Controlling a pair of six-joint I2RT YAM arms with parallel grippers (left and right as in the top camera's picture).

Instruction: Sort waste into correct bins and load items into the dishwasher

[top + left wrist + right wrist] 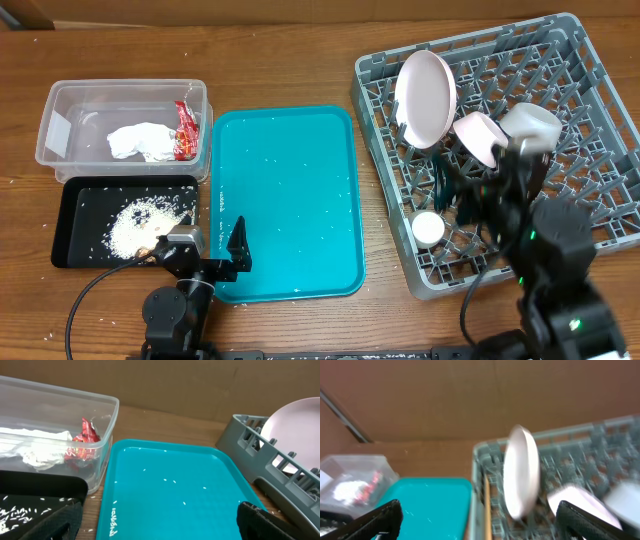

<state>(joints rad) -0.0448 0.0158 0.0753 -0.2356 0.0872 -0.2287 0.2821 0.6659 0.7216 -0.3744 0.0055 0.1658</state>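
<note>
The clear tub [70,100] holds the white napkin [140,141] and the red wrapper [185,128]; both also show in the left wrist view, napkin [42,447] and wrapper [85,440]. The black tray [80,200] holds a heap of rice crumbs [140,225]. The grey rack [590,90] holds the plate [425,85] on edge, the pink bowl [478,137], the greyish-white bowl [530,122] and the white cup [428,229]. A wooden chopstick [487,510] shows blurred at the rack's left edge. My left gripper [215,255] is open and empty at the teal tray's near left corner. My right gripper [485,185] is open and empty above the rack.
The teal serving tray [285,200] lies between the bins and the rack, with a few stray rice grains on it. The brown wooden table runs around everything. A brown cardboard wall stands behind the table in both wrist views.
</note>
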